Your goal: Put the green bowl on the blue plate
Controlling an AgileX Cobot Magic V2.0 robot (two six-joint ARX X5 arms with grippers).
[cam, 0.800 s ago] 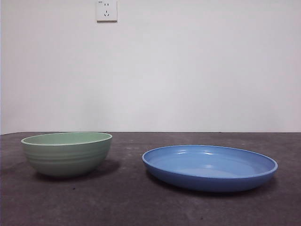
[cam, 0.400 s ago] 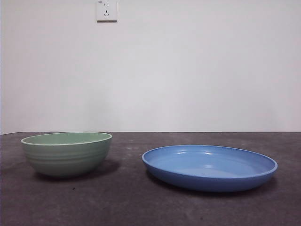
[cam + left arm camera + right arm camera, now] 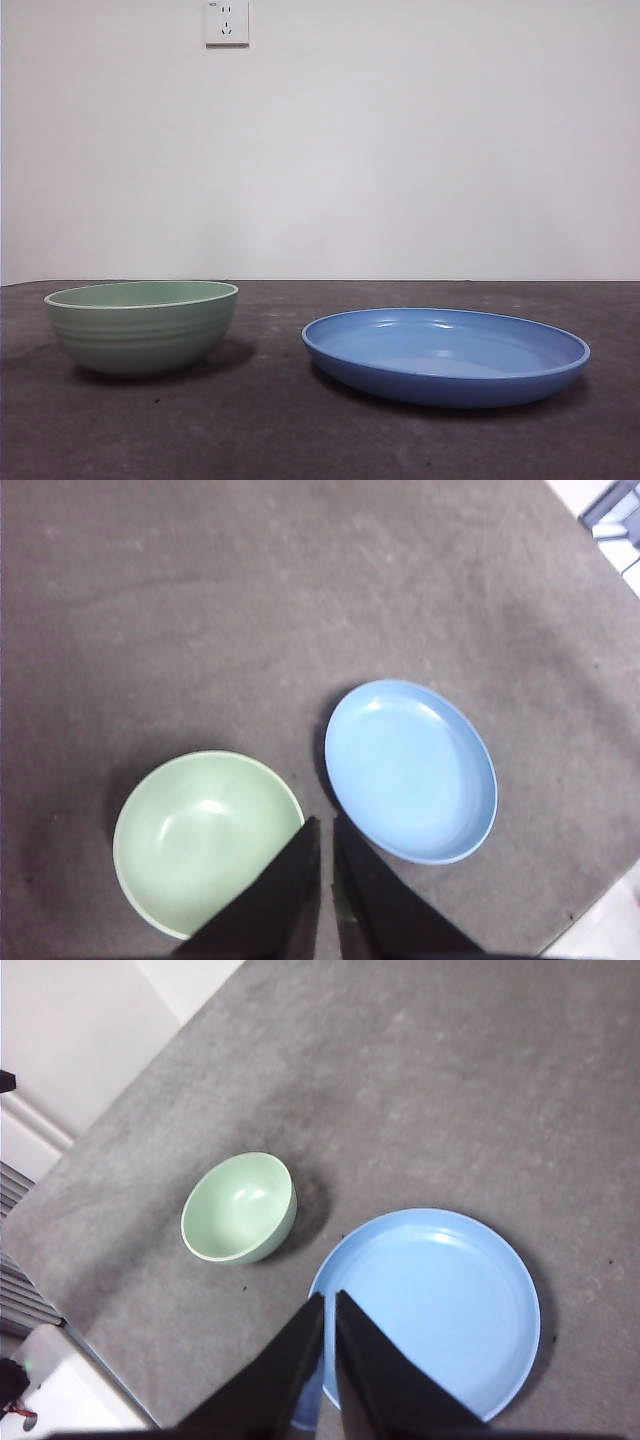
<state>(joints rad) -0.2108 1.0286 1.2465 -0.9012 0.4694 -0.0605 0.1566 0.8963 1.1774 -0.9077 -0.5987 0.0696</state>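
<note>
Evidently nothing is gripped: green bowl [image 3: 142, 326] sits beside blue plate [image 3: 446, 355], apart, while left gripper [image 3: 326, 832] and right gripper [image 3: 329, 1307] hover high, jaws nearly together.

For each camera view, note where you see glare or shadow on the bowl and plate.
Front view: the green bowl casts a soft shadow toward the blue plate, whose inside shows pale sheen. Left wrist view: a white highlight sits inside the bowl. Right wrist view: dark shadow beside the bowl, faint glints near the plate's rim.
</note>
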